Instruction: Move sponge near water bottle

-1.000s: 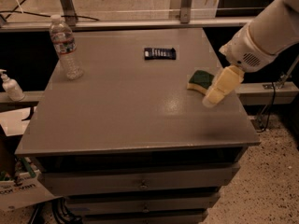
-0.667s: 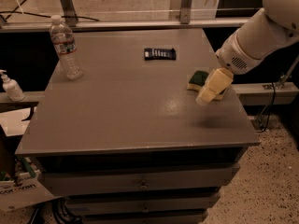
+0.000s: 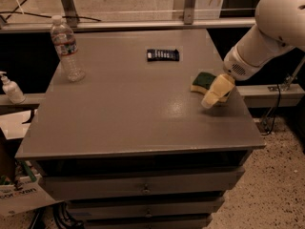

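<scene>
The sponge (image 3: 202, 81), dark green on top with pale yellow foam below, lies on the grey table (image 3: 128, 109) near its right edge. My gripper (image 3: 216, 91), cream-coloured at the end of the white arm (image 3: 267, 35), hangs just to the right of the sponge and slightly in front of it, low over the tabletop and partly overlapping the sponge's right end. The water bottle (image 3: 67, 49), clear and ribbed with a white cap and a red-and-white label, stands upright at the table's far left corner, far from the sponge.
A flat black rectangular packet (image 3: 163, 55) lies at the back middle of the table. A small white pump bottle (image 3: 10, 88) stands on a ledge left of the table. A metal rail (image 3: 143, 25) runs behind it. Drawers (image 3: 143, 187) sit below.
The gripper has shifted slightly to the left and the arm's pose has changed a little. The sponge and the bottle have not moved.
</scene>
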Robot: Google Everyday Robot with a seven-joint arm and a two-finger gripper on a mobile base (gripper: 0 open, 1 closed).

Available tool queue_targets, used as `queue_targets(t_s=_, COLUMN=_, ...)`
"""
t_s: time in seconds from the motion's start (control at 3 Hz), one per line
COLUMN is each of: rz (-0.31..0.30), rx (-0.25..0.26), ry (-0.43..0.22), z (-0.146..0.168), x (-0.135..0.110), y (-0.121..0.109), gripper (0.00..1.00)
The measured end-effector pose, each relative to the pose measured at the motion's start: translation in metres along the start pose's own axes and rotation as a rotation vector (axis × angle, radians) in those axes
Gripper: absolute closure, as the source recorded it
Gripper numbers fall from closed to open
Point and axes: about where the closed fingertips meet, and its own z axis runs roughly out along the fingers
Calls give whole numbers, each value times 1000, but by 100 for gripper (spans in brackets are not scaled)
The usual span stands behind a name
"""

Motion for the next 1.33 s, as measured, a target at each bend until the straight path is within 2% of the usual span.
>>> queue_targets(t_s=0.33, rz=56, rx=-6, ry=19, z=12, x=14, y=-10, gripper=17)
queue_targets(t_s=0.67, rz=76, rx=-16, ry=17, z=10, x=14, y=-14, gripper=40)
queue_targets(t_s=1.0, rz=58, rx=-49, ry=-16, z=-5, x=-8, y=-14, gripper=64)
queue_targets(t_s=1.33, rz=-9, rx=-138, ry=-69, z=-18, x=-51, y=10, gripper=87)
